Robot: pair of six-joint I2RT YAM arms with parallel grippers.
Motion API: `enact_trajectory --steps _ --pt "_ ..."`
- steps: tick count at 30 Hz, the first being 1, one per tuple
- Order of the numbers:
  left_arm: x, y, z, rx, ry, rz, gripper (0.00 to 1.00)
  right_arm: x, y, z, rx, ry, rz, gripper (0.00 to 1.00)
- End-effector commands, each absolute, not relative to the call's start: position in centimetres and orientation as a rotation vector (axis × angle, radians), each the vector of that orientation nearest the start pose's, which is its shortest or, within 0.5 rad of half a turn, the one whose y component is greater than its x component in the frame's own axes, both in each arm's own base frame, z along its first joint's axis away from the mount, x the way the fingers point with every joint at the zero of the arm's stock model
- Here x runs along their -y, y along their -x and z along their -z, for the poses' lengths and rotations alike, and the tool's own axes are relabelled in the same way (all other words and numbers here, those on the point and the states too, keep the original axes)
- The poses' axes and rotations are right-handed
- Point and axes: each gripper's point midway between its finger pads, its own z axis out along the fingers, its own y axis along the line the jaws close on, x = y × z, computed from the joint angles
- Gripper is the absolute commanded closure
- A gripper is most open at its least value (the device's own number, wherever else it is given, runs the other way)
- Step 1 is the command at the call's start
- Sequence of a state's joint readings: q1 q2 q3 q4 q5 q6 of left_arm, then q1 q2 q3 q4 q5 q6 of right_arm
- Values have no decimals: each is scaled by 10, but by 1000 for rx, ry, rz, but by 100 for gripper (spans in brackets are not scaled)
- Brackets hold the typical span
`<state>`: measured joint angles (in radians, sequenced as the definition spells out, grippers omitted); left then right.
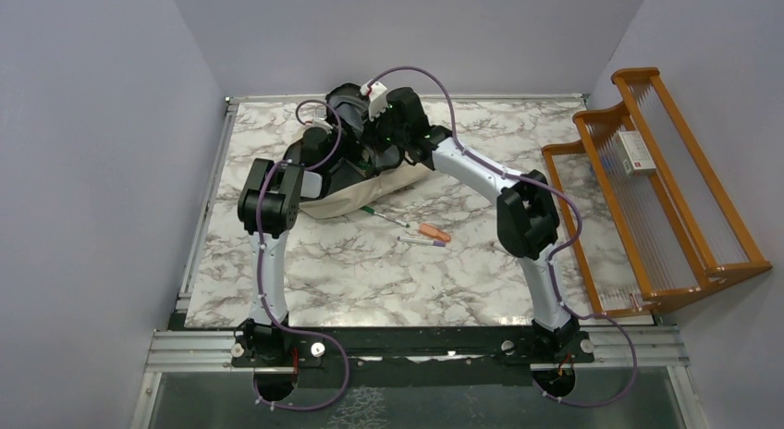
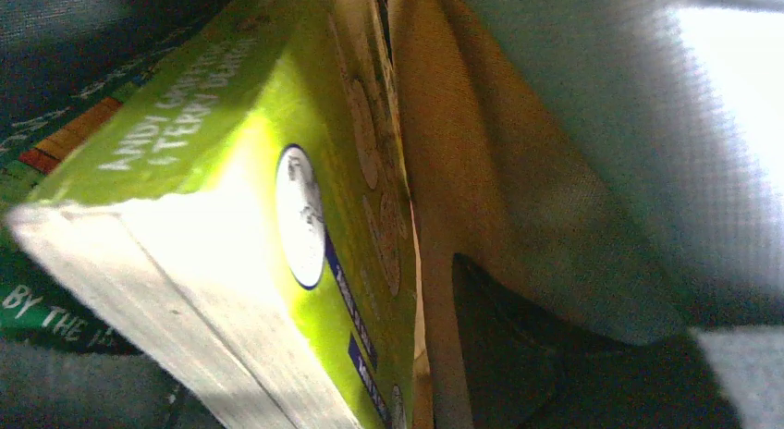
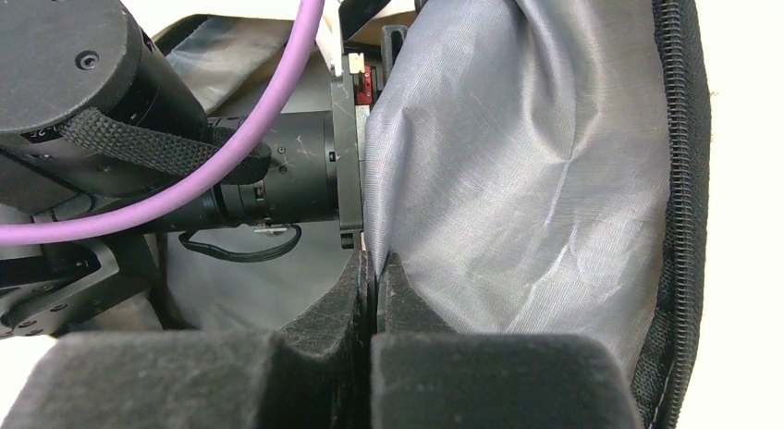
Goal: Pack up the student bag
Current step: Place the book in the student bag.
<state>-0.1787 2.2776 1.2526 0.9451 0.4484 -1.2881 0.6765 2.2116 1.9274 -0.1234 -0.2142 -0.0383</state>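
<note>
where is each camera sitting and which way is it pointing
top: above, behind the bases, looking down at the table; left arm and right arm reach the bag.
left wrist: inside the bag, facing a green book and grey lining; no robot part clearly shows.
right wrist: at the bag's opening; right hand pinches lining.
shared: top and right wrist show the left arm.

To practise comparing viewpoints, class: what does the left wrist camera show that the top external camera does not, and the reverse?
Only the left wrist view shows a lime-green book with white page edges, next to a darker green book.

Only the top external view shows the left arm and right arm. It also shows the marble table, with pens and an orange item lying on it, and a wooden rack at the right.

Both show the student bag: beige outside from above, grey lining up close.
</note>
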Motion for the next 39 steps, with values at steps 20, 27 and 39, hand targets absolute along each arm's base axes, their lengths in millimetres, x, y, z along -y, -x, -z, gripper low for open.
enact_trajectory --steps 20,27,39 --pt "168 -533 -150 -1974 466 1115 1 -414 -481 -218 -1752 827 -622 100" --pt "158 -528 -143 -2066 470 996 3 -415 -479 -215 -1760 832 -638 99" --pt "164 -537 -156 -2025 451 1043 63 -418 -474 -215 -1764 838 -669 100"
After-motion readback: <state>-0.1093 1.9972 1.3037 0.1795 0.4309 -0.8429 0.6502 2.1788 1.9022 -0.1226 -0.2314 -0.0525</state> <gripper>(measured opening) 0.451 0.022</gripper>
